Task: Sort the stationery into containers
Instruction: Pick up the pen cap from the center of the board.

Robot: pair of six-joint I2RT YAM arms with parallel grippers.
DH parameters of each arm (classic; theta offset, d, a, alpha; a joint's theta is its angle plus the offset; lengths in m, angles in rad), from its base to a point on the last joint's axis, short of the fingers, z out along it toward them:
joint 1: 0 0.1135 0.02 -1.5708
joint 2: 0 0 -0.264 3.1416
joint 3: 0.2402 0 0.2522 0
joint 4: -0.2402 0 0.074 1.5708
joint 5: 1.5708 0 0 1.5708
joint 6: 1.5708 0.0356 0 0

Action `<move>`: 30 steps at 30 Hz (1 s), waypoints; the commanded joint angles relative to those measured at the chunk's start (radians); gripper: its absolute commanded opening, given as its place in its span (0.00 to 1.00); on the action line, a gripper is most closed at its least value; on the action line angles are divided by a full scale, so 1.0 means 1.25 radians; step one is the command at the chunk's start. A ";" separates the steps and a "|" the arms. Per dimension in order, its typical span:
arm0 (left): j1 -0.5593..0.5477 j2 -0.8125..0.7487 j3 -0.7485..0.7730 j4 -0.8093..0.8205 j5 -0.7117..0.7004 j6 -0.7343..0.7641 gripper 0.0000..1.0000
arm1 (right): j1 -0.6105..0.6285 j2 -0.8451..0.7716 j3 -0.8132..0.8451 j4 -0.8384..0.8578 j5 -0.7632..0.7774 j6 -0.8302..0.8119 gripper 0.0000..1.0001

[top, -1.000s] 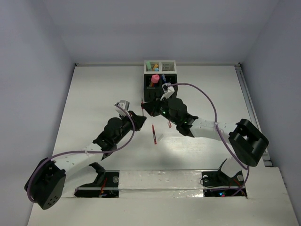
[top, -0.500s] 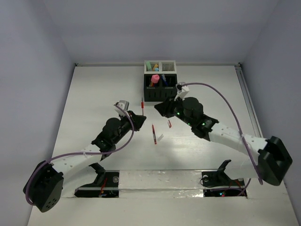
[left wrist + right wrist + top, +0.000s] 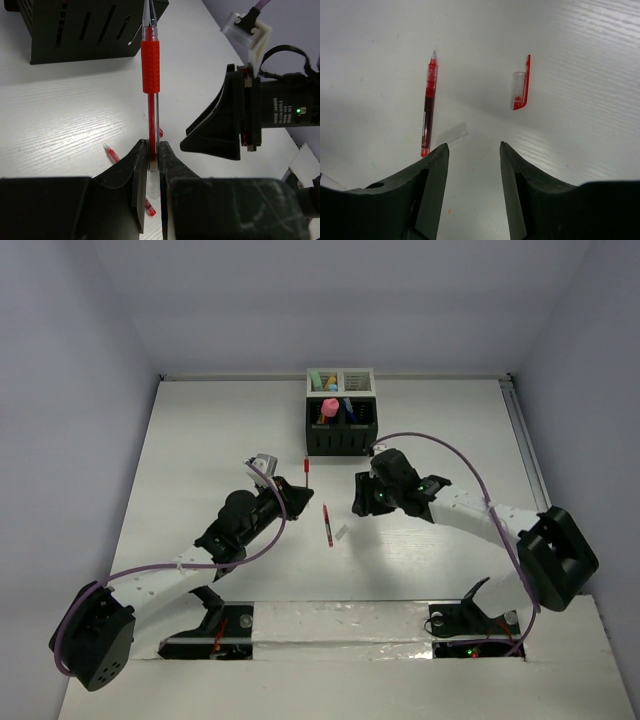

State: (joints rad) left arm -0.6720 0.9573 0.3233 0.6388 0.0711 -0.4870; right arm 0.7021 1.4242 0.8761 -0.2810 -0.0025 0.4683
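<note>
My left gripper (image 3: 296,488) is shut on a red pen (image 3: 305,468), held upright with its tip towards the black container (image 3: 340,436). In the left wrist view the pen (image 3: 150,65) stands between the shut fingers (image 3: 142,165), with the black container (image 3: 80,27) beyond. The white container (image 3: 341,379) joins the black one at the back, and both hold markers. My right gripper (image 3: 358,502) is open and empty, low over the table. Its wrist view shows a second red pen (image 3: 428,107), a red pen cap (image 3: 521,85) and a small clear bit (image 3: 453,134) ahead of the open gripper (image 3: 472,150).
The second red pen (image 3: 327,525) and the clear bit (image 3: 342,533) lie on the white table between the two grippers. The right gripper's body (image 3: 235,125) shows close to the held pen in the left wrist view. Grey walls enclose the table.
My right gripper has pulled back from the black container and come down over the table near the red cap. My left gripper has kept hold of the red pen and barely moved.
</note>
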 commanded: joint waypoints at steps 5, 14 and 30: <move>0.005 -0.021 0.025 0.035 0.017 0.010 0.00 | 0.003 0.079 0.005 0.102 -0.070 0.023 0.52; 0.005 -0.014 0.026 0.038 0.019 0.012 0.00 | 0.003 0.134 -0.037 0.254 -0.045 0.090 0.53; 0.005 -0.009 0.026 0.041 0.020 0.013 0.00 | 0.003 0.174 -0.041 0.228 0.061 0.097 0.52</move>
State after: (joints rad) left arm -0.6720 0.9516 0.3233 0.6392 0.0792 -0.4870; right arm 0.7021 1.6409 0.8337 -0.0181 0.0204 0.5804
